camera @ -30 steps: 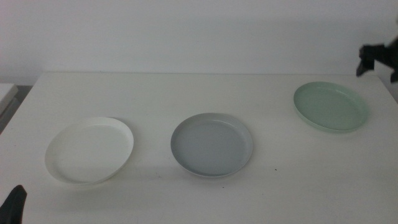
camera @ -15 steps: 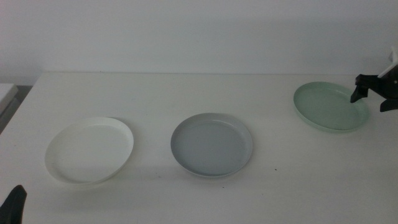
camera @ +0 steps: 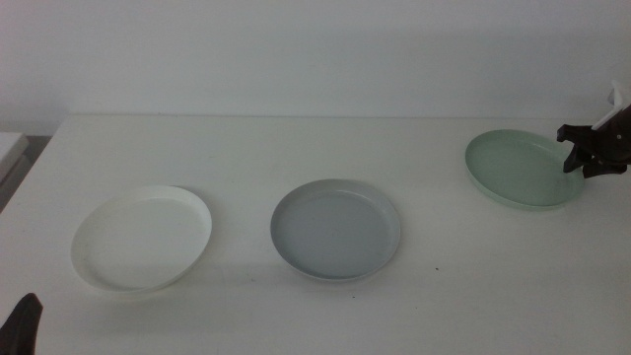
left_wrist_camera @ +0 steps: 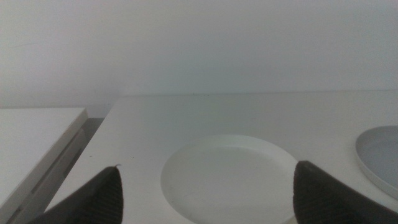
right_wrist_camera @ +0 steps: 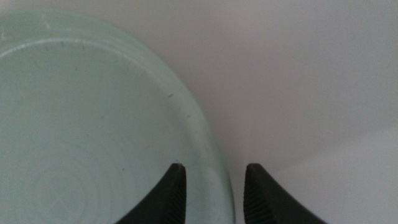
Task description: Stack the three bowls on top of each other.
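Three bowls lie in a row on the white table [camera: 246,148]: the white bowl [camera: 143,237] [left_wrist_camera: 230,177] at left, the grey bowl [camera: 335,229] [left_wrist_camera: 380,158] in the middle, and the mint green bowl [camera: 521,168] [right_wrist_camera: 87,130] at the far right. My right gripper [camera: 569,150] [right_wrist_camera: 216,167] sits low at the green bowl's right rim. It is partly closed, with one jaw inside the rim and one outside, and a small gap shows on each side. My left gripper [camera: 22,323] [left_wrist_camera: 211,199] waits open at the near left corner, short of the white bowl.
A lower white surface [left_wrist_camera: 31,143] adjoins the table's left edge. A plain wall [camera: 296,49] stands behind the table. Bare tabletop separates the bowls.
My right gripper has come down from the back right corner to the green bowl's right rim, and its jaws have narrowed around it. The bowls and the left arm have stayed put.
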Tool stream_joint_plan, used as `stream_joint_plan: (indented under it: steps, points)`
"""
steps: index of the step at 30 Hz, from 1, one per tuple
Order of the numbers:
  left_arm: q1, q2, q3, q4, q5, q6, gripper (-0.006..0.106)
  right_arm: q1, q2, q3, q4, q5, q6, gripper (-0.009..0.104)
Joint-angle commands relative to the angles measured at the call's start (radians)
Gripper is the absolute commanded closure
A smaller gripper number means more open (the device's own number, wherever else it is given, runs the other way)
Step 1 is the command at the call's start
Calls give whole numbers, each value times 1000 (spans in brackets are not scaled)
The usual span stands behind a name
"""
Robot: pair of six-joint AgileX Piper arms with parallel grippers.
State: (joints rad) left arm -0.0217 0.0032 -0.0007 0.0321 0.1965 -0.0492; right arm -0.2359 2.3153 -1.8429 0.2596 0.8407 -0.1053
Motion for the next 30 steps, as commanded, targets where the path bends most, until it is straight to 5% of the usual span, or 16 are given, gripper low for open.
stream_joint_plan:
  steps: [1, 20, 24, 30]
  points:
    - [1, -3, 1, -2, -14, -5, 7, -1, -5, -1, 8, 12, -16, 69]
    - [1, -3, 1, -2, -14, -5, 7, -1, 24, -1, 15, -6, -23, 72]
    - [1, -3, 1, -2, -14, -5, 7, -1, 24, -1, 15, -3, -41, 97]
    - [1, -3, 1, -2, -14, -5, 7, 9, -71, -1, 78, 71, -70, 97]
